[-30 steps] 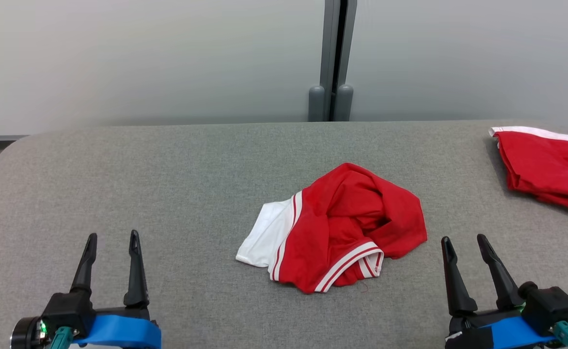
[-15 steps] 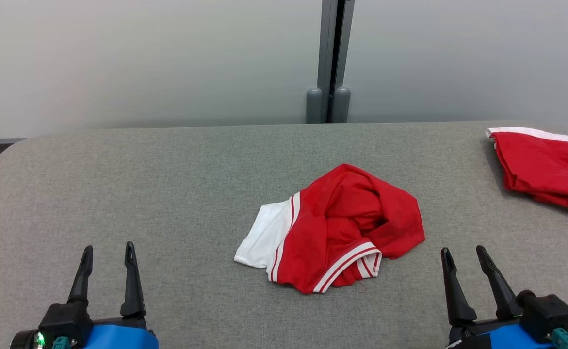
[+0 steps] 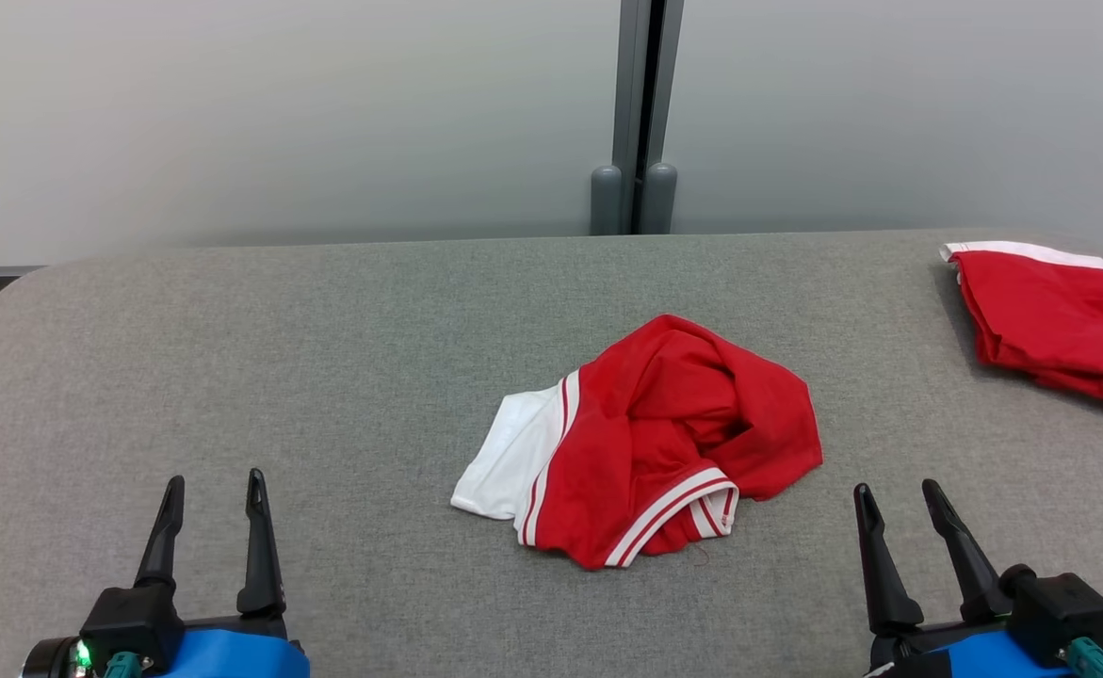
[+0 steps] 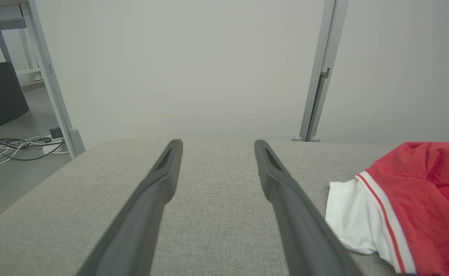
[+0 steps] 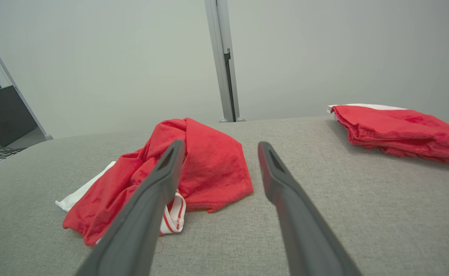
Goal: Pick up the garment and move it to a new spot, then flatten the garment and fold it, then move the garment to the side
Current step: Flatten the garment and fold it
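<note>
Crumpled red garment [image 3: 645, 443] sits in the middle of the tabletop [image 3: 325, 330], with the left hand [image 3: 215, 480] and right hand [image 3: 895, 490] parked near-side on either flank, both spread wide and empty, I'd guess ready to reach in.

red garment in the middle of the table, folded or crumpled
Crumpled, not folded: the red garment lies in a bunched heap on the grey table, creases uneven, a white part sticking out.

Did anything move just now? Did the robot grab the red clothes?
Both the left tool and right tool pulled back slightly toward the robot, open and empty. Nothing was grabbed. The crumpled garment and the folded red garment stayed put.
</note>
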Robot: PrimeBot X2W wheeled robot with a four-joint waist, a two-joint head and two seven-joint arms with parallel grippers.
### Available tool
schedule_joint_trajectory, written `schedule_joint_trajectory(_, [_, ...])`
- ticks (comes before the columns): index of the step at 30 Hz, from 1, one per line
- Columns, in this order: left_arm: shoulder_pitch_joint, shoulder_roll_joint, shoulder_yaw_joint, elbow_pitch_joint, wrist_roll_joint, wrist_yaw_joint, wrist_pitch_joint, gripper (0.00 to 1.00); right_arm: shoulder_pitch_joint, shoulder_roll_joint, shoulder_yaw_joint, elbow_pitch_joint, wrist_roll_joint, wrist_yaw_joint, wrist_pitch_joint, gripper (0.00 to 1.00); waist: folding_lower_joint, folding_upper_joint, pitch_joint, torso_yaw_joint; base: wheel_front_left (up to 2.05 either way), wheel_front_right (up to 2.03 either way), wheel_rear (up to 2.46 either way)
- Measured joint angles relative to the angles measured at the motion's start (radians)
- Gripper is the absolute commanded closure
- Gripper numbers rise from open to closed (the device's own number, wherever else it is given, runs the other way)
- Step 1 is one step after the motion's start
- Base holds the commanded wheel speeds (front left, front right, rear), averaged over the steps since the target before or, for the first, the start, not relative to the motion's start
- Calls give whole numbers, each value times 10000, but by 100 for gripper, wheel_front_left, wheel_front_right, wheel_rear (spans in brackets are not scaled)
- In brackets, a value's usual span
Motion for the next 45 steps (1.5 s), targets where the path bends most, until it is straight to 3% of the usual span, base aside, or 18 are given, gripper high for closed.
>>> schedule_joint_trajectory(5, [-164, -73, -128, 134, 107, -104, 0, 0, -54, 2, 52, 0, -2, 2, 0, 0, 0, 0, 139, -93, 0, 0, 0])
schedule_joint_trajectory(11, [-1434, -13, -399, 692, 222, -314, -2, 0, -374, -6, 207, -17, -50, 0, 0, 0, 0, 0, 488, -526, 0, 0, 0])
schedule_joint_trajectory(23, [-3627, 92, -1601, 3570, 259, -560, 0, 0, -769, -23, 205, -88, -17, 0, 2, 0, 1, 1, 1418, -1442, 0, 0, 0])
schedule_joint_trajectory(35, [-3861, 125, -2585, 6178, 35, -579, 0, 0, -931, -21, 128, -56, 2, 0, 0, 0, 1, 2, 1732, -1644, 0, 0, 0])
schedule_joint_trajectory(45, [-3863, 31, -3682, 6684, -761, -579, -33, 0, -978, -25, 201, 4, -2, 2, 0, 0, -1, 1, 1609, -1622, 0, 0, 0])
